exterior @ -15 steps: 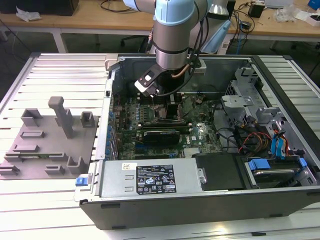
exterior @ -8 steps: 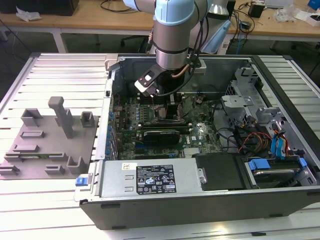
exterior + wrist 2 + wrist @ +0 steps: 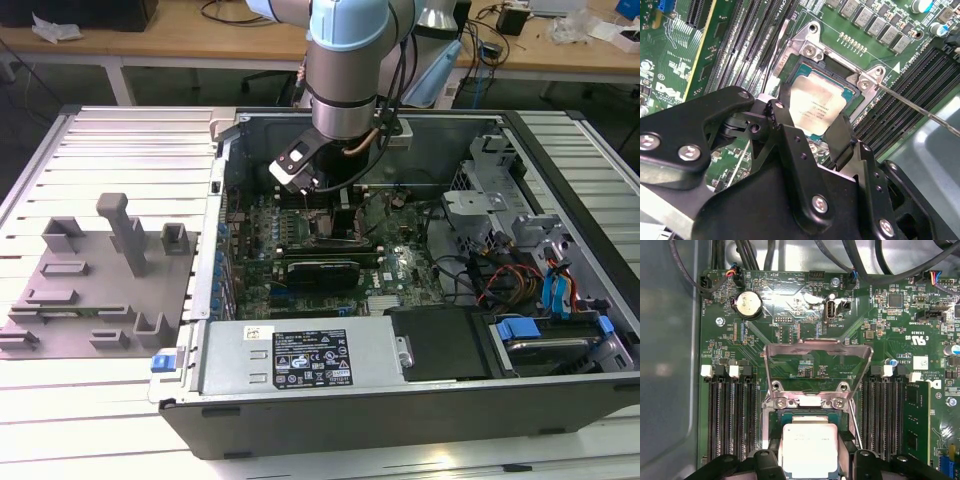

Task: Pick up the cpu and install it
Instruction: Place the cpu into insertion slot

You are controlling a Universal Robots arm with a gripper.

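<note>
**Exterior view.** Arm reaches down into the open case. Tool sits low over the board. A black-and-white printed label lies on the metal box at the case's near side. Grey blocks stand on the counter, at the exterior view's left.

**Second wrist view.** The cpu lies flat inside the frame, metal top up, with faint lines of print across it. It is slightly rectangular, so it has a long axis. Whether it is seated or just above the socket cannot be told. Fingers are closed against two opposite cpu edges, gripping it.

**First wrist view.** The cpu is between the fingers. The plate stands open beyond it. White lettering is scattered over the board, and a coin cell is well apart from the cpu.
</note>
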